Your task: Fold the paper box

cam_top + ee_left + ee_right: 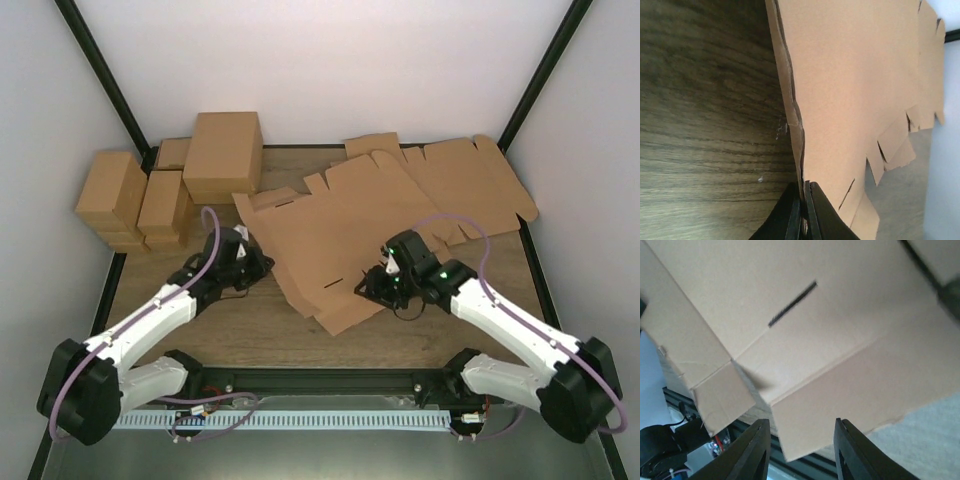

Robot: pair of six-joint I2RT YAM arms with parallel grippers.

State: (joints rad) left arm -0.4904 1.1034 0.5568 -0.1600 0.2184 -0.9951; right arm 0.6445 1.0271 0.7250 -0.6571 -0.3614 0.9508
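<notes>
Hardly begun on the box (330, 245). Lies as a flat brown blank on the middle of the table (230, 320), between the two arms. Sits in front of other flat sheets (470, 180) at the back right, close up to the folded cartons (222, 155) at the back left. Shows slots, tabs and creases, yet no wall stood up, no flap tucked, no corner formed. Bends only slightly at a crease by the near edge in the right wrist view. Looks raised off the wood there, though cannot say how far.

Pinched at the left edge by the left gripper (262, 262), with fingers pressed tight on the cardboard and nothing else between them. Met at the near right flap by the right gripper (375, 287), with fingers parted. Has that flap's edge in line with the gap, touching neither finger as far as can be told. Holds nothing on that side.

Leaves nearly everything to do, at a guess: raising the side walls along the creases, bringing in the end flaps, pushing tabs into slots, closing the lid.

Lies broad face up and skewed to the table's edge. Points its long axis, as best judged from above, aslant across the table, from the left gripper's side toward the far right. Sets its short axis from the near corner by the right gripper toward the back left. Cannot fix the far end, since merges in colour with the sheets behind.
</notes>
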